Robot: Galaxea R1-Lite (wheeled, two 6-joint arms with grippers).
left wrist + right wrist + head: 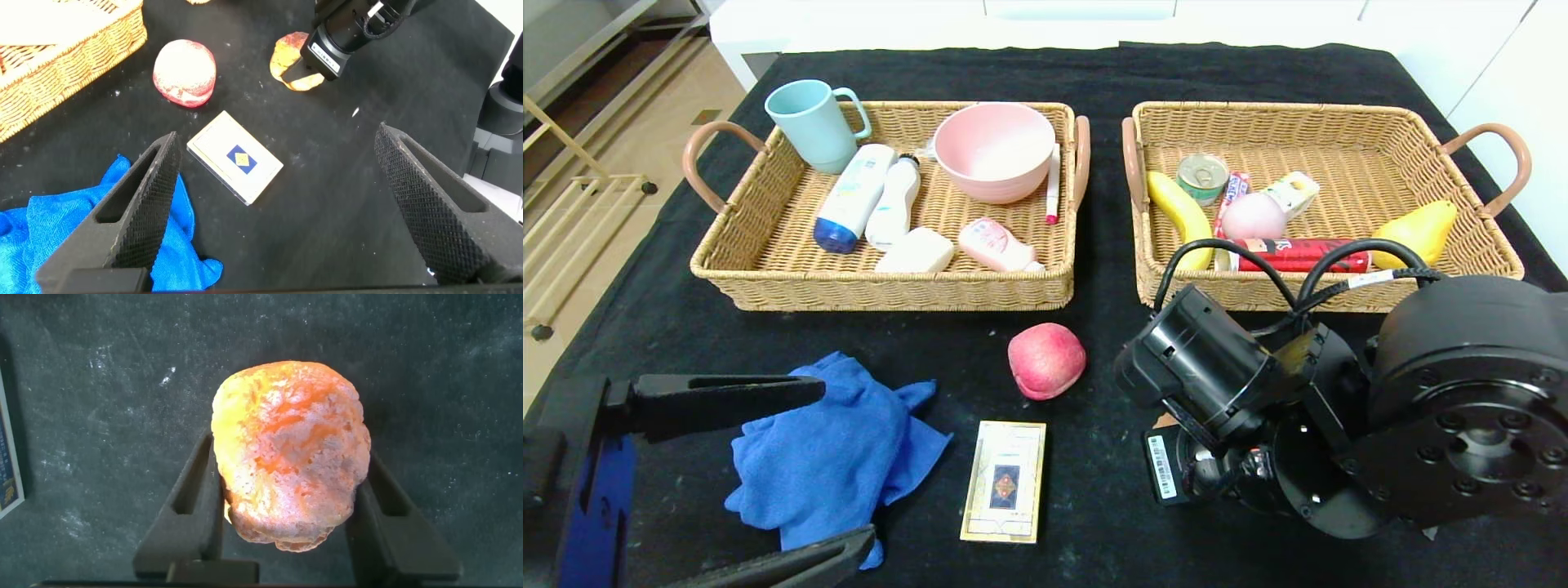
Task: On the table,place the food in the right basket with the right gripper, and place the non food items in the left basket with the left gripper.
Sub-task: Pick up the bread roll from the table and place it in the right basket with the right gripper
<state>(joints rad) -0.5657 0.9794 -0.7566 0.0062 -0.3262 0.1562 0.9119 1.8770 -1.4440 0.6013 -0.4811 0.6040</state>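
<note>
Right claw [286, 531] down around bun [288, 453]

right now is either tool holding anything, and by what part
The right tool has its fingers against the two opposite sides of an orange-pink lumpy food item on the table; a firm hold cannot be told. The left tool is open, holding nothing.
</note>
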